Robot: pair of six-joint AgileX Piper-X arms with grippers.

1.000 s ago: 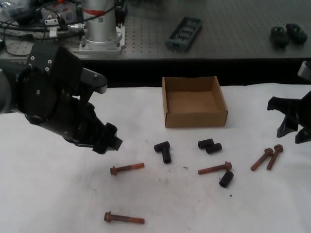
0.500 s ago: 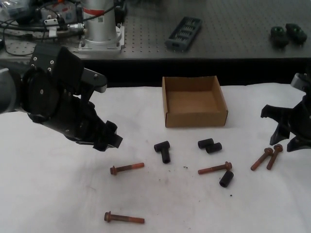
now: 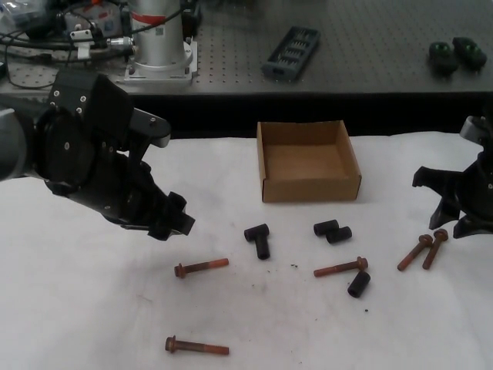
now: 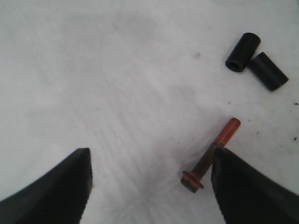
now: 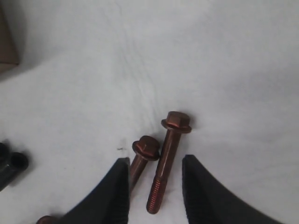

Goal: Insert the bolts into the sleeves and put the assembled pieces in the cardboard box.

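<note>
Five rusty bolts lie on the white cloth: one (image 3: 201,267) at centre left, one (image 3: 197,347) near the front edge, one (image 3: 340,268) in the middle, and a pair (image 3: 424,250) at the right. Black sleeves lie as a left pair (image 3: 259,240), a middle pair (image 3: 332,230) and a single one (image 3: 358,284). The open cardboard box (image 3: 308,193) stands behind them. My left gripper (image 4: 149,186) is open above the cloth, the centre-left bolt (image 4: 210,156) by one finger. My right gripper (image 5: 154,196) is open over the bolt pair, one bolt (image 5: 167,158) between its fingers.
Behind the cloth runs a grey perforated bench with a metal post (image 3: 158,38), a black ribbed holder (image 3: 291,50) and two dark parts (image 3: 458,52). The left arm's bulky black body (image 3: 85,154) hangs over the cloth's left side.
The right gripper has come in from the right edge and lowered over the pair of bolts. The left arm has shifted only slightly. No bolt or sleeve has moved.
</note>
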